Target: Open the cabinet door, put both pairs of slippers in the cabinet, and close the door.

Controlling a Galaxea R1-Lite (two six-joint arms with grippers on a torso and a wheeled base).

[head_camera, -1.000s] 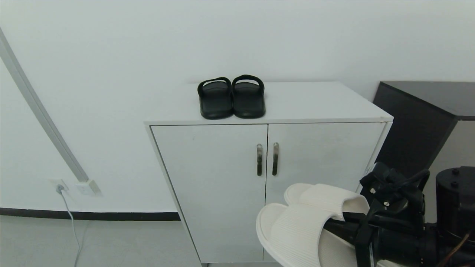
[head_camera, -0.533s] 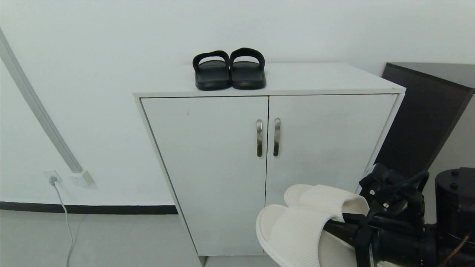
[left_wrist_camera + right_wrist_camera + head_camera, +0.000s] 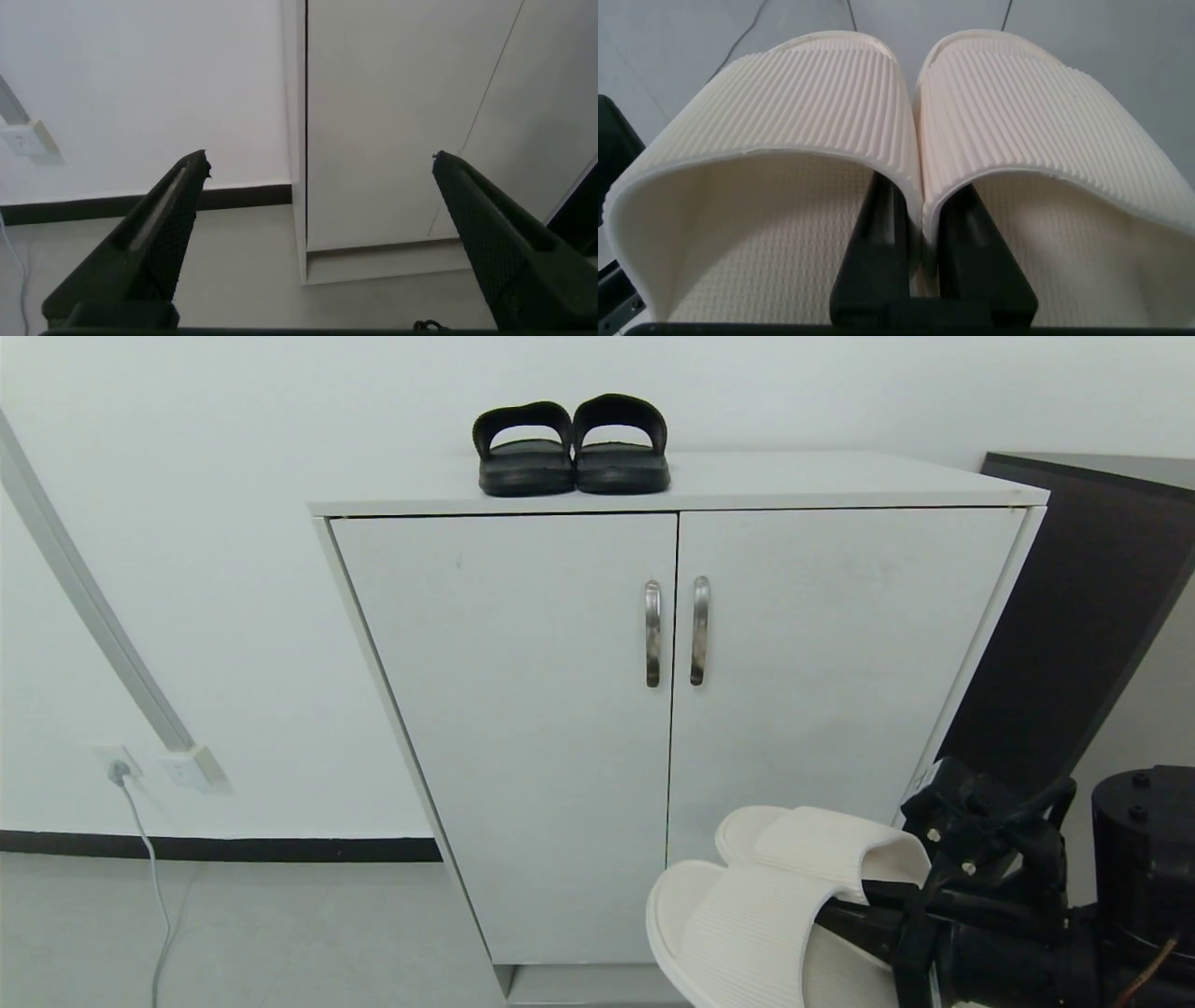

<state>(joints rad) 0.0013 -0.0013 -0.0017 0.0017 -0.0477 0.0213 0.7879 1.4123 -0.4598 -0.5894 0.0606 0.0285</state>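
Observation:
A white two-door cabinet (image 3: 523,728) stands against the wall, both doors closed, with two metal handles (image 3: 653,633) at the centre seam. A black pair of slippers (image 3: 571,445) sits on its top. My right gripper (image 3: 920,266) is shut on a white ribbed pair of slippers (image 3: 775,896), one finger inside each strap, pinching the inner sides together; it hangs low in front of the right door. My left gripper (image 3: 318,173) is open, facing the cabinet's lower left corner (image 3: 304,252) with nothing between its fingers.
A dark cabinet (image 3: 1083,616) stands right of the white one. On the left wall are a slanted cable duct (image 3: 84,588), a socket (image 3: 117,770) and a hanging cord (image 3: 154,877). Grey floor (image 3: 233,933) lies open to the left.
The head camera has sunk, so the cabinet and black slippers sit higher in the picture. The right gripper keeps the white slippers in the same place.

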